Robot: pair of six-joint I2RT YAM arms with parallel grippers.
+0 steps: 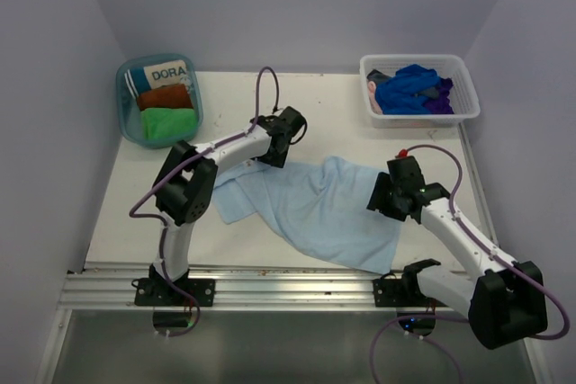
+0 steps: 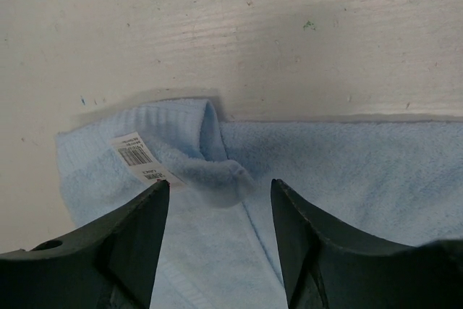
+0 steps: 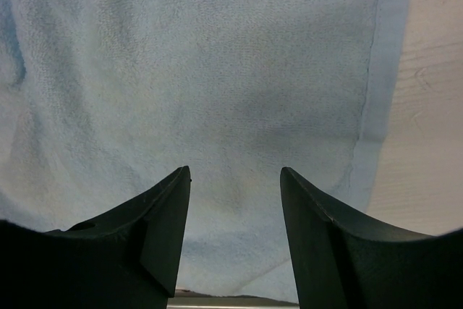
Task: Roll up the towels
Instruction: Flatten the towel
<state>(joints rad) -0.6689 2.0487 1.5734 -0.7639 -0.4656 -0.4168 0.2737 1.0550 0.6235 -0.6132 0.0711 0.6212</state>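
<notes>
**Q:** Where is the towel being worked on?

**A:** A light blue towel [image 1: 310, 204] lies spread and rumpled across the middle of the pale worktop [image 1: 342, 123]. In the overhead view it runs from about 9 o'clock down toward 5 o'clock.

**Q:** And the two arms?

**A:** The left gripper [image 1: 273, 157] hangs at the towel's 11 o'clock edge with its jaws apart and nothing between them. Its wrist camera shows a towel corner with a small raised fold. A white barcode label [image 2: 134, 151] lies at 10 o'clock from that fold. The right gripper [image 1: 382, 197] is over the towel's 3 o'clock edge, with its jaws also apart and empty. Flat blue cloth fills its wrist view, with the hem down the right side.

**Q:** Are the fingertips touching the cloth?

**A:** Hard to say. They look close, but contact is not clear from any view.

**Q:** What else is there?

**A:** A blue tub [image 1: 126, 119] at 10 o'clock holds a rolled green towel [image 1: 168, 123]. Behind that is a rolled brown towel [image 1: 165, 96], then a white-and-teal DORA item [image 1: 166, 72]. A white basket [image 1: 463, 87] at 2 o'clock holds a heaped dark blue towel [image 1: 409, 89], with a purple towel [image 1: 441, 105] at its 4 o'clock side.
</notes>
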